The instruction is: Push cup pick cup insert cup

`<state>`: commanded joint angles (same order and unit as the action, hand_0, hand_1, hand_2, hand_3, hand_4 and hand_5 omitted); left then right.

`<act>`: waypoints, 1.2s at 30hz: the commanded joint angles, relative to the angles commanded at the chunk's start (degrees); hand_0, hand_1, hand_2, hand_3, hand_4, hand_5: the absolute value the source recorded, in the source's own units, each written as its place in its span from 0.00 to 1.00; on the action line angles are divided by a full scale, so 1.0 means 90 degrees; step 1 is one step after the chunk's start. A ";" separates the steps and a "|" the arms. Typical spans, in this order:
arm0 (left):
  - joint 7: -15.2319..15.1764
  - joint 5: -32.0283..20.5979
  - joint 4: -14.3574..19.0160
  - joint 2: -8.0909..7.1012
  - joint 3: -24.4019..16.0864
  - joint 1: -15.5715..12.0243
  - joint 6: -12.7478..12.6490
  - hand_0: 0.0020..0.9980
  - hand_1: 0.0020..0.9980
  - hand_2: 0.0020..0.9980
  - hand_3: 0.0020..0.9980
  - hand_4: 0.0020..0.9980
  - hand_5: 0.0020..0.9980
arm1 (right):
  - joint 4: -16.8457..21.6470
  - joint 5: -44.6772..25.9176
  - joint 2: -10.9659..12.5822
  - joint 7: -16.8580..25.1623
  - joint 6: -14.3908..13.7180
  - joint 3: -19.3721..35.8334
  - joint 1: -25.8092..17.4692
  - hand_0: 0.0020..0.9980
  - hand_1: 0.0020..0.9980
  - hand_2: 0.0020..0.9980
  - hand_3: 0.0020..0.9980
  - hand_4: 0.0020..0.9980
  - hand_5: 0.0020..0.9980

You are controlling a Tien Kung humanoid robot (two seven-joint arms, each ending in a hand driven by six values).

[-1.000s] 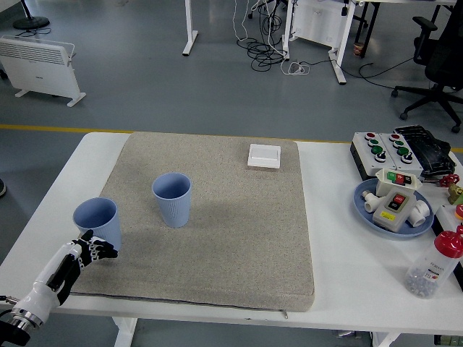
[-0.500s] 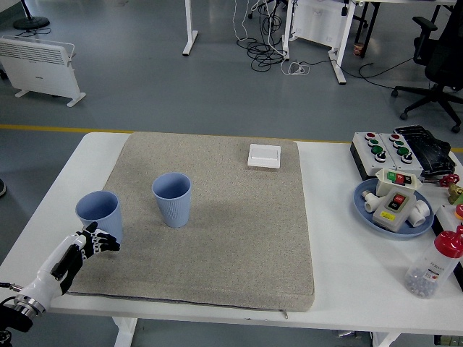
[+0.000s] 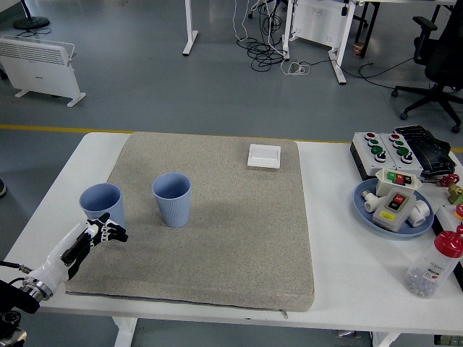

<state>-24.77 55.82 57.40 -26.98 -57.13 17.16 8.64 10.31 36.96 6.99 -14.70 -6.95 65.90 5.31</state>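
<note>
Two light blue ribbed cups stand upright on the grey mat [image 3: 231, 238]. One cup [image 3: 171, 199] sits left of the mat's middle. The other cup [image 3: 101, 204] stands at the mat's left edge. My left hand [image 3: 101, 233] reaches in from the lower left corner. Its fingers [image 3: 114, 233] are stretched forward and touch the near base of the left cup without wrapping it. My right hand is out of view.
A white square switch plate [image 3: 264, 156] lies at the mat's far edge. On the right are a button box [image 3: 387, 150], a blue plate [image 3: 367, 210] with small parts, and a red-capped bottle [image 3: 434, 264].
The left cup has slid away from the near edge and slightly right, towards the other cup. My left hand followed it forward, staying against its near side.
</note>
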 joint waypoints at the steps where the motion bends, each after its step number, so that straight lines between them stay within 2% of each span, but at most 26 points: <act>1: -0.0016 0.0045 -0.0021 -0.0021 0.0050 0.0055 -0.0003 0.72 0.56 0.51 0.48 0.59 1.00 | 0.0000 -0.0010 0.0001 0.0001 0.0000 -0.0004 0.0003 0.73 0.65 0.65 0.58 0.12 0.47; 11: -0.0026 0.0052 -0.0430 -0.0082 0.0334 0.0534 0.0026 0.72 0.56 0.51 0.48 0.59 1.00 | 0.0000 -0.0003 -0.0001 -0.0002 0.0001 -0.0002 0.0040 0.73 0.65 0.65 0.58 0.12 0.47; 18: -0.0001 0.0026 -0.0880 -0.0086 0.0574 0.0856 0.0064 0.73 0.56 0.51 0.48 0.59 1.00 | 0.0000 -0.0006 -0.0002 -0.0007 0.0008 -0.0038 0.0049 0.73 0.65 0.65 0.58 0.12 0.47; 29: 0.0024 0.0034 -0.1362 -0.0124 0.0587 0.1062 0.0086 0.73 0.56 0.51 0.48 0.58 1.00 | 0.0000 -0.0040 0.0001 -0.0006 0.0010 -0.0064 0.0062 0.73 0.65 0.65 0.58 0.12 0.47; 36: -0.0005 -0.0005 -0.1441 -0.0124 0.0634 0.1156 0.0089 0.73 0.56 0.51 0.48 0.58 1.00 | 0.0000 -0.0028 -0.0004 -0.0009 0.0012 -0.0068 0.0060 0.73 0.65 0.65 0.58 0.12 0.47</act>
<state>-24.81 55.78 44.43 -28.09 -51.42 27.56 9.44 10.31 36.71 6.96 -14.79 -6.85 65.29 5.85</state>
